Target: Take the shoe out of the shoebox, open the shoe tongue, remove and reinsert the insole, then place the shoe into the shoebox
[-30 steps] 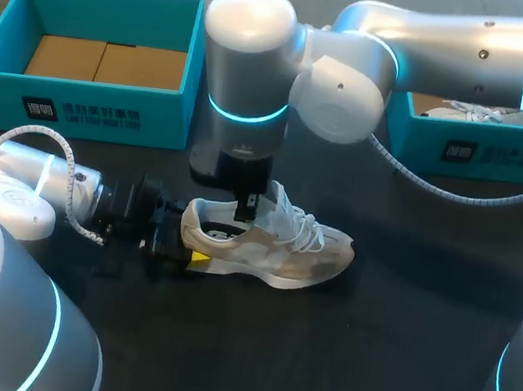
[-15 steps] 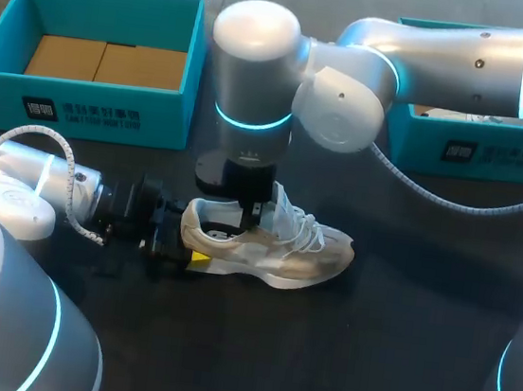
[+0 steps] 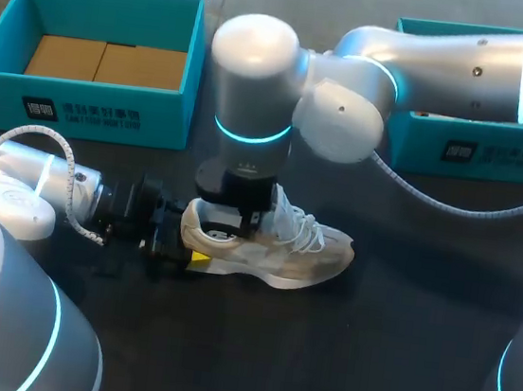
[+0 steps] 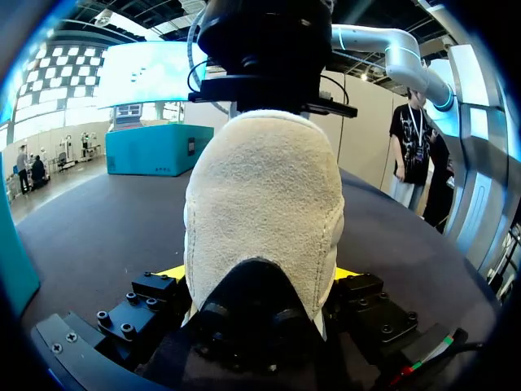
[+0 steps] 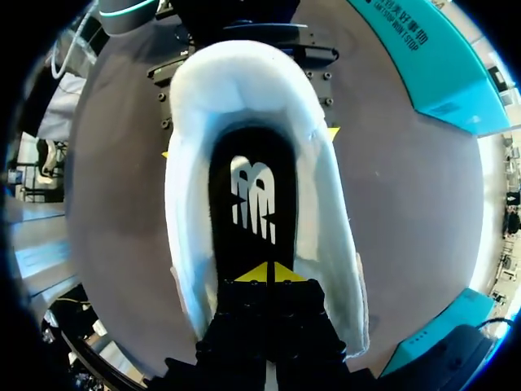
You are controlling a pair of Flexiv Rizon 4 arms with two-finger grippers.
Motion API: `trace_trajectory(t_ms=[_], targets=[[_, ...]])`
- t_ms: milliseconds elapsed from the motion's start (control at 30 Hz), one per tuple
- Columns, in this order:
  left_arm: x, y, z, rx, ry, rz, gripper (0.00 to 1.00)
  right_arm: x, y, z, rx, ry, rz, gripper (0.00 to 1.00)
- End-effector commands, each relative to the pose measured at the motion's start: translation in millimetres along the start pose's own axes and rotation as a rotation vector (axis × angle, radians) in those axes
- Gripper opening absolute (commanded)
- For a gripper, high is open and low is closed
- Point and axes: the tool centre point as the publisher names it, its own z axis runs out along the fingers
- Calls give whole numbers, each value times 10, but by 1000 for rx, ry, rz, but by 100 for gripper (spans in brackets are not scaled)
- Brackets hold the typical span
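The cream suede lace-up running shoe (image 3: pixel 278 253) stood on its sole on the dark matte table (image 3: pixel 384 363), outside both boxes, with its toe toward the right arm's side and its heel toward the left arm's. At the shoe's heel, the left gripper (image 4: pixel 260 275) was clenched on the shoe. The left wrist view showed the padded heel wedged between its two fingers, a yellow tip against each flank low by the sole. Directly above the shoe's opening, the right gripper (image 5: pixel 267 273) hung straight down into the collar. Its two yellow tips were squeezed together and rested on the black printed insole (image 5: pixel 248 163) at the forefoot end of the opening. Whether any of the insole was caught between them could not be told. The insole lay flat inside the shoe. The white laces (image 3: pixel 303 229) sat loose and bunched over the shoe's forefoot. Beyond the shoe's heel end, well apart, sat an open teal cardboard shoebox (image 3: pixel 81 109) with a brown floor. Beyond the toe end, also well apart, a second teal box (image 3: pixel 505 159) was partly hidden by the right arm.
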Motion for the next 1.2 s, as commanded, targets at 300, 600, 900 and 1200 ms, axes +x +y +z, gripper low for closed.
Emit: trace_trajectory(t_ms=[300, 600, 900, 1200], targets=[[2, 1, -4, -1, 0, 0, 0, 24, 34, 92, -35, -45, 22, 39], [2, 1, -4, -1, 0, 0, 0, -4, 91, 179, -34, -32, 13, 41], [2, 1, -4, -1, 0, 0, 0, 41, 115, 368, -23, 17, 4, 41], [2, 1, -4, -1, 0, 0, 0, 142, 71, 464, -11, 55, 23, 20]])
